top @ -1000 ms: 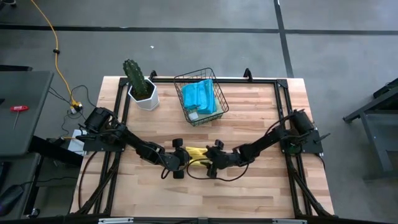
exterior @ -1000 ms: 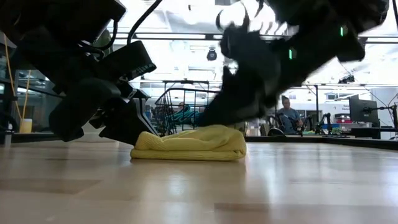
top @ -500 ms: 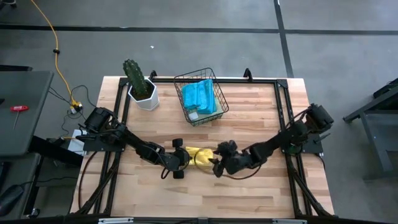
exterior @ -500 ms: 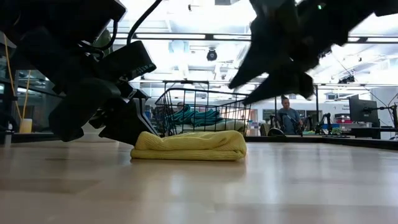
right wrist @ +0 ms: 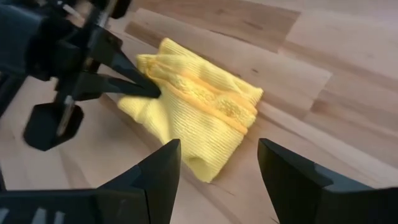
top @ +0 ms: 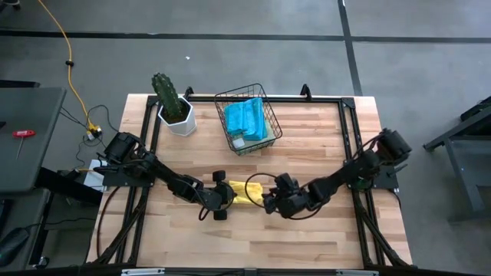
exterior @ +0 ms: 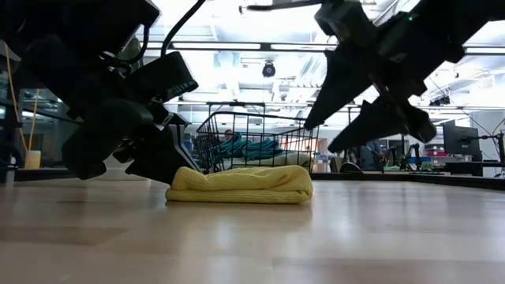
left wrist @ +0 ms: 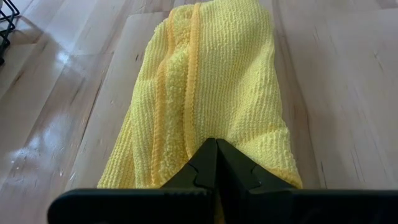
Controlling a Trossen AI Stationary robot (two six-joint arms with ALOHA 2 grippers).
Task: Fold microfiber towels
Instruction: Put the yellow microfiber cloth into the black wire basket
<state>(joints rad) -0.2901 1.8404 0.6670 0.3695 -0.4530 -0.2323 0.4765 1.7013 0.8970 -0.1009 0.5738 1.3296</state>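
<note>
A folded yellow microfiber towel point(top: 245, 189) lies flat on the wooden table, a little nearer its front edge than the middle. My left gripper point(top: 230, 195) is shut, with its tips on the towel's left end. Just right of the towel, my right gripper point(top: 268, 201) hangs open above the table. It slants down toward the towel point(right wrist: 199, 106) and touches nothing. Teal-blue towels point(top: 245, 116) lie in a black wire basket point(top: 268, 136) at the back of the table. My left gripper lays its shut fingers point(left wrist: 216, 163) on top of the yellow towel's left end point(left wrist: 217, 127), slanting down from the table's left and lying along the towel. Whether a layer is caught between the tips I cannot tell. The towel rests flat on the table.
A cactus in a white pot point(top: 175, 113) stands at the back left, beside the basket point(exterior: 252, 142). A black frame point(top: 349, 115) runs round the table's edges. Bare wood lies in front of the towel and to its right.
My right gripper has left the towel's right end, risen and drawn back toward the table's right edge, rolling about its own line as it went. The yellow towel has stayed folded in place under my left gripper.
</note>
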